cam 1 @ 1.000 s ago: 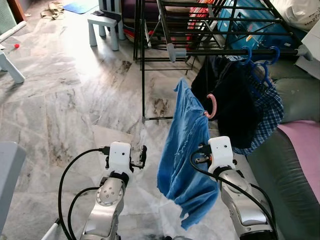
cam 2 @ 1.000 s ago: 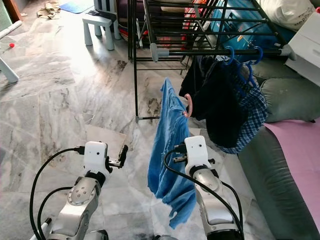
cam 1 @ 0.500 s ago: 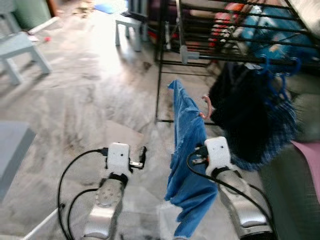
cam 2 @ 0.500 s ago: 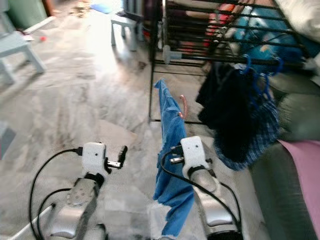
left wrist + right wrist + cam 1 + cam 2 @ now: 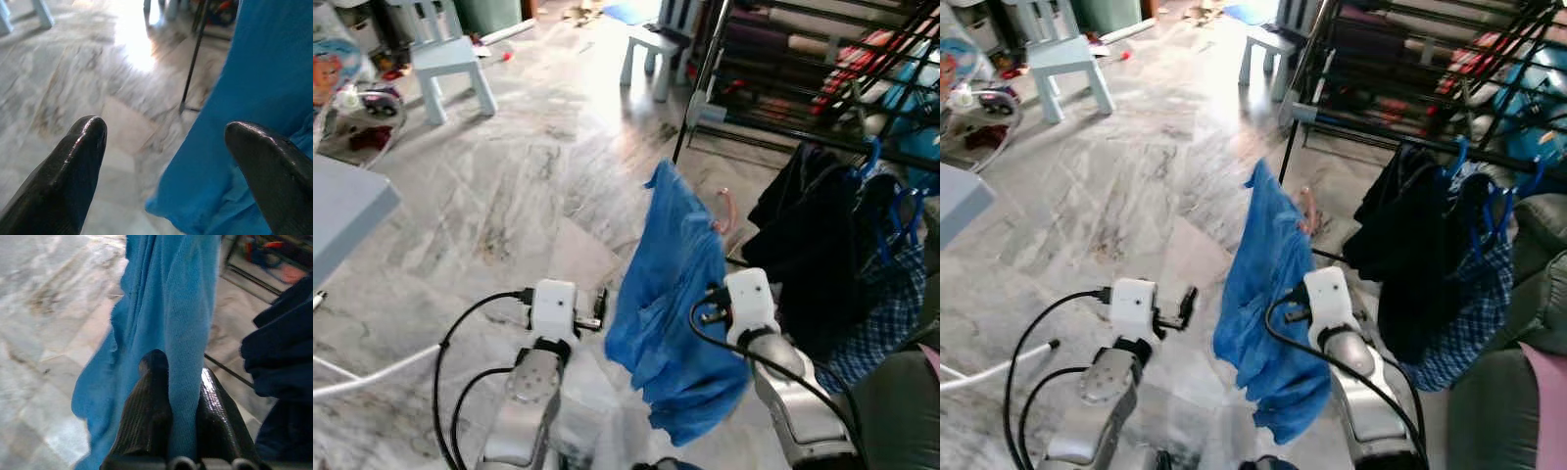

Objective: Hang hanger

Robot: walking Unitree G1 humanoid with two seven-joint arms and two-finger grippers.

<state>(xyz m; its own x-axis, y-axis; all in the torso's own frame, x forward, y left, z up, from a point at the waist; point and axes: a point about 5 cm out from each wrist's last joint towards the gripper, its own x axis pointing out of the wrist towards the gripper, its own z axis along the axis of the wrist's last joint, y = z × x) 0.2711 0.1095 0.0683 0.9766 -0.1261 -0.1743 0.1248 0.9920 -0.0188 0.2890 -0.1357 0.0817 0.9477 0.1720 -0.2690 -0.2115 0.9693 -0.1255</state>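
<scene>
Rail of the drying rack [image 5: 783, 137] is lying upper right of my right gripper [image 5: 172, 382], which is pinching the blue shirt [image 5: 671, 294]; pink hanger hook [image 5: 731, 209] is poking up. Left gripper [image 5: 166, 161] is gaping, idle.

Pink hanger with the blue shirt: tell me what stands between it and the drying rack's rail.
Nothing solid visible. The right gripper holds the blue shirt on its pink hanger over bare floor short of the black drying rack. Dark clothes on blue hangers already crowd the rail's right part.
</scene>
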